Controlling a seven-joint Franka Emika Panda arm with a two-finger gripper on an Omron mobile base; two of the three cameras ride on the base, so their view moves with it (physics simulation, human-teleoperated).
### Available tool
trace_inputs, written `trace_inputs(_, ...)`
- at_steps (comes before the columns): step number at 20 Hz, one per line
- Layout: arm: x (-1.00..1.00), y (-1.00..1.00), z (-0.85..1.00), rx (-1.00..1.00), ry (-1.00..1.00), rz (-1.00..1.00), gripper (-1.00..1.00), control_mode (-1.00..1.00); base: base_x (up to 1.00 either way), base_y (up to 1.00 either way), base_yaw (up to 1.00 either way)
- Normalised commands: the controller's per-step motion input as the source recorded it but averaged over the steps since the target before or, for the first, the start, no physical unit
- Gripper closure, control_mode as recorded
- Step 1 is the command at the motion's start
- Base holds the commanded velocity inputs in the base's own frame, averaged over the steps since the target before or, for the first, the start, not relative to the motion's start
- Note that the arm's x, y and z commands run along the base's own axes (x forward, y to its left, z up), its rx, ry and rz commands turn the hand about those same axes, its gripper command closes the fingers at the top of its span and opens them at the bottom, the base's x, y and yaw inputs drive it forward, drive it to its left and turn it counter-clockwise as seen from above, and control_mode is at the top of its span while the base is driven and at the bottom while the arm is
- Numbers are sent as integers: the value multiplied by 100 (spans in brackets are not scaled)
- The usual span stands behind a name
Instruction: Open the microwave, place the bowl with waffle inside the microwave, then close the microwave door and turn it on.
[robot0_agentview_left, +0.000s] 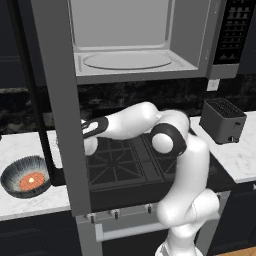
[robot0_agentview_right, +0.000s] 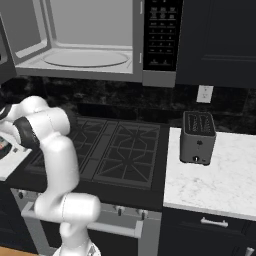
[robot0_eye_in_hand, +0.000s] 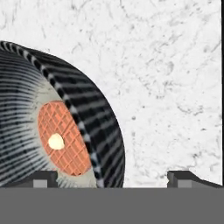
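Gripper (robot0_eye_in_hand: 111, 178), fingers spread and empty, hovers over bowl (robot0_eye_in_hand: 65, 127) rim; waffle (robot0_eye_in_hand: 63, 138) at nine o'clock, pre-grasp alignment.

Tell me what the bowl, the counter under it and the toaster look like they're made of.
Bowl: likely glazed ceramic, judging by its dark streaked outside and pale inside; it holds the waffle.
Counter: white stone, probably polished marble, from the fine grey veining.
Toaster: seems dark painted or brushed metal, with a smooth, slightly shiny casing; plastic can't be ruled out.
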Motion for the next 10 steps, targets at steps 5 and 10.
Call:
trace_inputs(5, 0, 16, -30, -7, -5, 0, -100, -100, 0, 0, 0)
trace_inputs(10, 0, 3, -7, -1, -4, -1, -100, -100, 0, 0, 0)
